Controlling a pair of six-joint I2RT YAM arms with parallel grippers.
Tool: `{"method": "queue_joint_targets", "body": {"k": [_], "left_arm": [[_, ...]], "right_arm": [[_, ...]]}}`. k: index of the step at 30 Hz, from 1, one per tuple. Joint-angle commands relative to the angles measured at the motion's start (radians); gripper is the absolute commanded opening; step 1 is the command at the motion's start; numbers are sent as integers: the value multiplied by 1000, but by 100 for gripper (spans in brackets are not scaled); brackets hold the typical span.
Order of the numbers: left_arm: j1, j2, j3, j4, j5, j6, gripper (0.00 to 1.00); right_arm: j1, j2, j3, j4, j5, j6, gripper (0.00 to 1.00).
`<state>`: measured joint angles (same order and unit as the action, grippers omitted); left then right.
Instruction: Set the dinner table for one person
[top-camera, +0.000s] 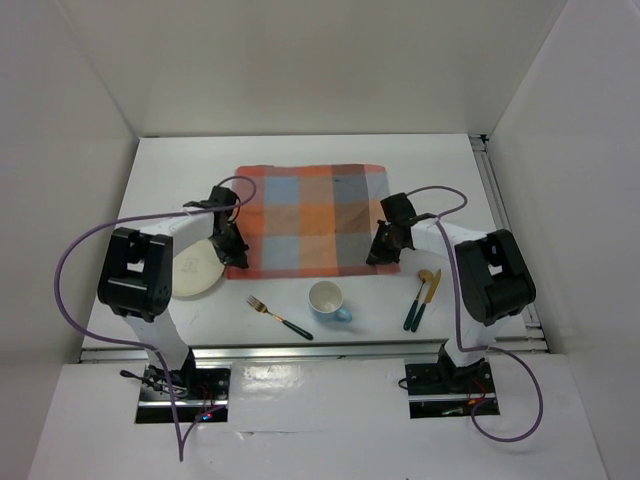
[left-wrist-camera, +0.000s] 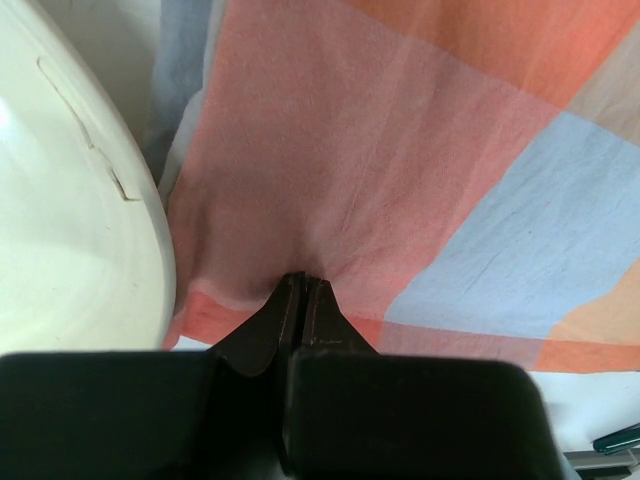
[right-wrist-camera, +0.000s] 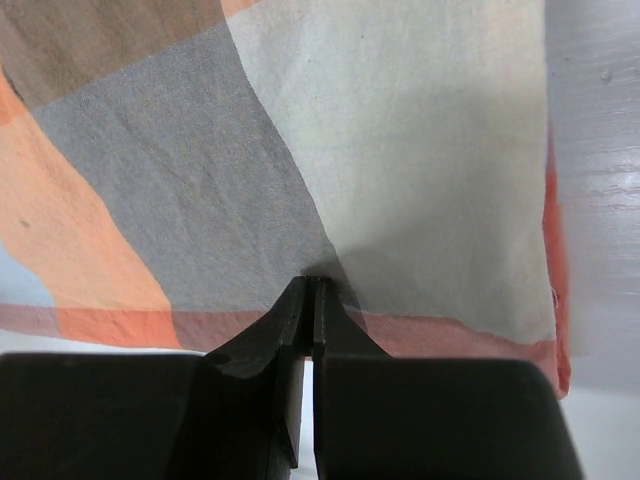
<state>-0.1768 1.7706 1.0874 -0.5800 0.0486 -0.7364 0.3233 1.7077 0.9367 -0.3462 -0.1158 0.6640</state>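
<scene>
An orange, blue and grey checked cloth (top-camera: 312, 220) lies spread on the white dinner table (top-camera: 300, 150). My left gripper (top-camera: 236, 262) is at its near left corner. In the left wrist view the left gripper (left-wrist-camera: 303, 282) is shut on the cloth (left-wrist-camera: 400, 150), which puckers at the tips. My right gripper (top-camera: 378, 258) is at the near right corner. In the right wrist view the right gripper (right-wrist-camera: 312, 283) is shut on the cloth (right-wrist-camera: 300, 150) just inside its orange hem.
A cream plate (top-camera: 195, 270) sits left of the cloth, its rim (left-wrist-camera: 70, 220) close beside my left gripper. A fork (top-camera: 280, 318), a white and blue cup (top-camera: 328, 300), and a knife and spoon (top-camera: 420, 298) lie near the front edge. White walls enclose the table.
</scene>
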Motion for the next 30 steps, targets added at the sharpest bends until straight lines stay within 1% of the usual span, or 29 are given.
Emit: {"method": "queue_joint_targets", "body": {"k": [1,3,5,6,9,10,12,13,14,15,16,17,18,19,20,21,22,23,25,26,30], "left_arm": [[-7,-8,-44,-78,-56,5,0],[-7,-23,-31,-87,-68,5,0],[-7,-49,0,-125,-81,14,3],[-16,-49,40,-139,-81,14,9],[-27,-73,117,-201,-92,38,17],[-38,-83,170,-217,-101,49,22],[-49,-94,224,-266,-113,60,24],[-49,-109,274,-282,-113,60,26],[-61,-118,298,-296,-124,60,26],[-61,-128,318,-308,-134,69,29],[-61,-152,350,-328,-135,69,29],[-61,-166,364,-337,-153,69,33],[-61,-178,379,-348,-185,69,39],[-61,-210,403,-360,-202,80,47],[-61,-211,404,-360,-214,80,55],[-61,-256,413,-360,-239,89,61],[-61,-282,413,-360,-239,89,71],[-61,-307,413,-347,-253,89,73],[-61,-374,413,-327,-265,100,73],[-61,-390,404,-314,-265,100,73],[-61,-412,404,-305,-274,100,73]], "right_arm": [[3,0,-47,-134,116,-21,6],[3,-16,-36,-125,94,-30,6],[3,-48,-15,-140,85,-43,8],[3,-62,20,-151,85,-55,8],[3,-124,88,-197,76,-87,10],[3,-140,140,-207,76,-87,13],[3,-183,189,-241,65,-113,15],[13,-198,233,-241,65,-113,19],[13,-227,250,-255,56,-128,33],[13,-243,264,-255,35,-148,41],[13,-259,274,-255,15,-162,49],[25,-276,274,-255,-14,-182,58],[25,-308,274,-246,-40,-219,74],[55,-319,274,-246,-97,-239,78],[71,-319,264,-246,-120,-259,81],[91,-332,264,-276,-130,-279,83],[135,-332,255,-296,-130,-279,85],[161,-332,237,-313,-130,-290,86],[222,-356,211,-336,-105,-290,86],[285,-367,174,-336,-93,-290,86],[401,-396,114,-314,-56,-254,86]]}}
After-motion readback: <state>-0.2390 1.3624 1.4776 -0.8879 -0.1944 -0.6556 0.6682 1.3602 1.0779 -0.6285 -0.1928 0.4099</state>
